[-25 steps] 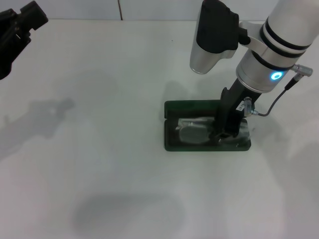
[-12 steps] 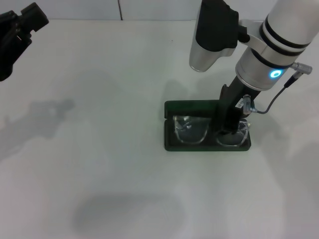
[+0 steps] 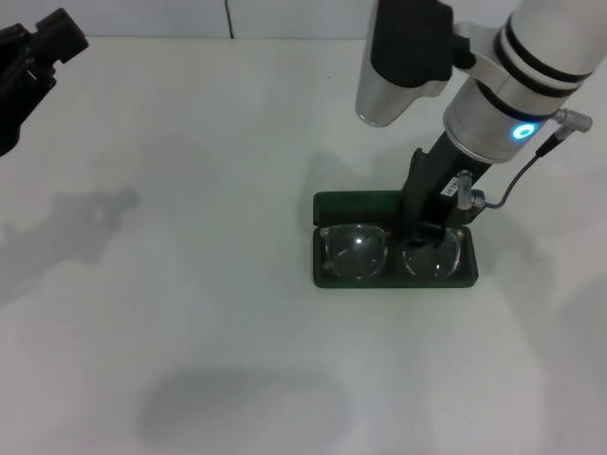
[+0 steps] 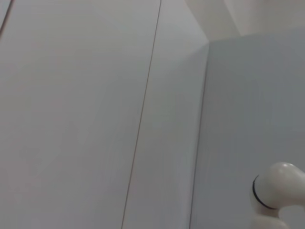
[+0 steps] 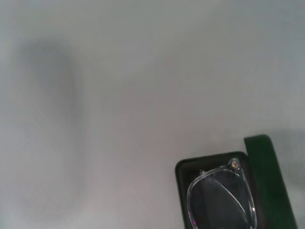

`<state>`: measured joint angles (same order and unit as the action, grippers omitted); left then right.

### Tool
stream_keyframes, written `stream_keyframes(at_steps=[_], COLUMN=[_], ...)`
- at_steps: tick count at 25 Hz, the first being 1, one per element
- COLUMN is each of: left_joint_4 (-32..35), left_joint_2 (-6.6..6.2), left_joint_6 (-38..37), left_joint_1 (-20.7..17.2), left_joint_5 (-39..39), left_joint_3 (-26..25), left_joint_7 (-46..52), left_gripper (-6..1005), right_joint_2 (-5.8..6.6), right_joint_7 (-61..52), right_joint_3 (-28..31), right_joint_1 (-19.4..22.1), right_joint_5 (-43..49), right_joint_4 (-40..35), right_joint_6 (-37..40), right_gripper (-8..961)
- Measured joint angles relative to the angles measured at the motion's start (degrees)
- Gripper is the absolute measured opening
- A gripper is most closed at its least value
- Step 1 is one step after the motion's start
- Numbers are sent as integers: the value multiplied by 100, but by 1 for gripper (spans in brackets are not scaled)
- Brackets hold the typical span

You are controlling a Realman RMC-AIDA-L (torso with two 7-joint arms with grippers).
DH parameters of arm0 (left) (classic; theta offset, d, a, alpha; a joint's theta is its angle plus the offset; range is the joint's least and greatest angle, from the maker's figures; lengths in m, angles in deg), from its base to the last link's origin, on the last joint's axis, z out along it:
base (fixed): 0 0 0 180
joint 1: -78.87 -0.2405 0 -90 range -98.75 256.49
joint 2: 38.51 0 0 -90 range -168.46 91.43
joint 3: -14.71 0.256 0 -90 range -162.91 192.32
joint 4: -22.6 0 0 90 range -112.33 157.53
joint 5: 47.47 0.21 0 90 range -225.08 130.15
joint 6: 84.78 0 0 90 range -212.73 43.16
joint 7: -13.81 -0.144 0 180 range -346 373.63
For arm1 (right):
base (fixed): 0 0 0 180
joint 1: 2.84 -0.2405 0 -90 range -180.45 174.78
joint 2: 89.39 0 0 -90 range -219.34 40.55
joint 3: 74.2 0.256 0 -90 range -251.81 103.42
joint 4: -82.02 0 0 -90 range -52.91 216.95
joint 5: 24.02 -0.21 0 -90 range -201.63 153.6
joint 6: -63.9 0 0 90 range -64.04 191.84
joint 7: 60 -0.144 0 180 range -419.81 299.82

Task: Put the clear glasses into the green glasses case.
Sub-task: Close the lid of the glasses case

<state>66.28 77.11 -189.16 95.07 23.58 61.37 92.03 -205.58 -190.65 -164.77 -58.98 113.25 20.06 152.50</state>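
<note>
The green glasses case [image 3: 324,277] lies open on the white table, right of centre, with its lid [image 3: 360,202] folded back on the far side. The clear glasses [image 3: 356,253] lie flat in the case's dark tray, both lenses facing up. My right gripper [image 3: 422,230] points down over the bridge between the two lenses, at the level of the glasses. The right wrist view shows one lens of the glasses [image 5: 221,200] in a corner of the case [image 5: 267,181]. My left gripper [image 3: 33,57] is parked at the far left, away from the case.
The white table [image 3: 190,284] spreads out around the case with nothing else on it. My right arm's silver and black wrist housing [image 3: 398,66] hangs above the case's far side. The left wrist view shows a pale wall [image 4: 95,114] and a white rounded robot part.
The glasses went from tilted in my right gripper's hold to lying flat in the case. My right gripper rose slightly and shifted toward the bridge. The left arm stayed put.
</note>
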Motion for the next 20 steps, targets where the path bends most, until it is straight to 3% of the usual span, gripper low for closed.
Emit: stream_keyframes(at_steps=[6,12,15,18,19,20], left_joint_4=[26,24,14,0,0,-3], left_joint_2=[-11,-9,0,18,18,73], left_joint_6=[-33,-110,-111,-129,-129,-365], left_joint_1=[18,59,110,229,229,398], left_joint_5=[-31,-74,2,198,198,365], left_joint_3=[0,11,40,73,73,371], left_joint_7=[20,93,125,153,153,37], left_gripper=[64,65,66,66,67,67], right_joint_2=[0,31,34,46,46,69], right_joint_7=[-205,-270,77,570,570,1136], right_joint_3=[16,248,1106,2271,2271,3499], right_joint_1=[828,2298,3152,3825,3825,4236], right_joint_5=[-19,-248,-774,-1830,-1830,-3162], right_joint_4=[-1431,-3676,-4620,-4874,-4874,-4392], right_joint_6=[215,298,237,133,133,219], right_gripper=[167,168,168,168,168,168])
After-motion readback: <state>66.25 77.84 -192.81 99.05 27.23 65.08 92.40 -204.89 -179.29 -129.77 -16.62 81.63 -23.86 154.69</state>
